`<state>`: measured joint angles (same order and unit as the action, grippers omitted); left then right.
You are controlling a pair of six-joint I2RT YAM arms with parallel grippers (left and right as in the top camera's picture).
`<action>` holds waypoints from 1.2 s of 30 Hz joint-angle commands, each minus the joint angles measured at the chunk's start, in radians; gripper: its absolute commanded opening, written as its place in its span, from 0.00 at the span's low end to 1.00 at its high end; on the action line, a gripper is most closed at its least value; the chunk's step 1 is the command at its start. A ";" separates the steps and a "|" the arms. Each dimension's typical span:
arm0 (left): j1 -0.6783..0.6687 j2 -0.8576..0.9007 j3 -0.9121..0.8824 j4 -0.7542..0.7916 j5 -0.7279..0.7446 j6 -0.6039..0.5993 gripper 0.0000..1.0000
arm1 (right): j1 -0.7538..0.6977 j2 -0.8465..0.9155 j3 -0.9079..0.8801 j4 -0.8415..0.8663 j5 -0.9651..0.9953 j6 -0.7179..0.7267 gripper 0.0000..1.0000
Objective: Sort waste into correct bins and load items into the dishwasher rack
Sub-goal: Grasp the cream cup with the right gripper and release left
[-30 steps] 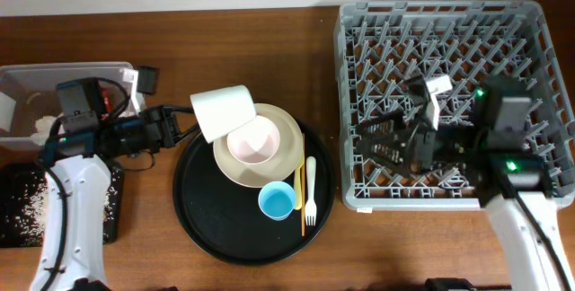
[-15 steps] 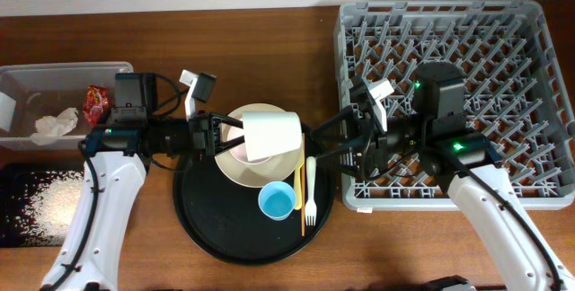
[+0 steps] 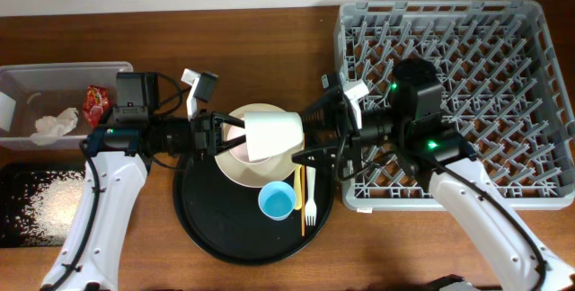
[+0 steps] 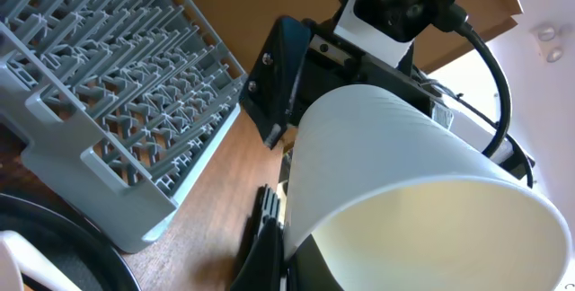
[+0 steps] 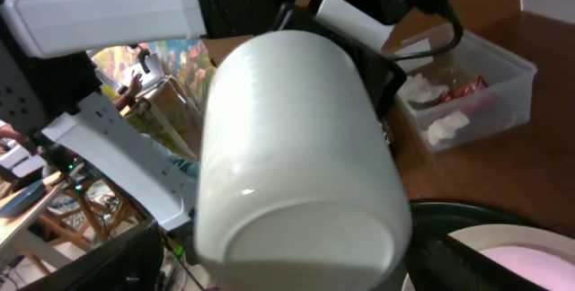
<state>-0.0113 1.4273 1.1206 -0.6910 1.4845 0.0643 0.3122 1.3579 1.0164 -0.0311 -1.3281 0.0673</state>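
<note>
Near edge of round tray [image 3: 202,228]: one blue cup [image 3: 277,201], one fork [image 3: 311,197], one yellow utensil [image 3: 298,192]. Above one plate [image 3: 243,176], one pink bowl [image 3: 236,151]: one cream cup [image 3: 272,134], on side, midair. My left gripper [image 3: 235,136] clamped on rim; my right gripper [image 3: 310,134] spread wide either side of base. Cup likely light, stiff, slick; grip body near base.

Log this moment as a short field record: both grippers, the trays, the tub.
left gripper: shut on cream cup, held sideways over pink bowl
right gripper: open, at the cup's base
round tray: plate, pink bowl, blue cup, yellow utensil, fork
tub: tissues, red wrapper
black tray: rice
</note>
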 commanded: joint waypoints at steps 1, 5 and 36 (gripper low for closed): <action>-0.002 -0.013 0.010 0.003 -0.021 0.020 0.00 | 0.010 0.039 0.016 0.039 -0.009 -0.007 0.89; -0.002 -0.013 0.010 0.002 -0.027 0.020 0.00 | 0.010 0.056 0.016 0.168 -0.079 0.061 0.88; -0.001 -0.012 0.010 0.003 -0.072 0.019 0.00 | 0.108 0.056 0.016 0.294 -0.101 0.133 0.60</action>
<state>-0.0090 1.4227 1.1206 -0.6922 1.4792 0.0837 0.3683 1.4151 1.0157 0.2588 -1.3289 0.2100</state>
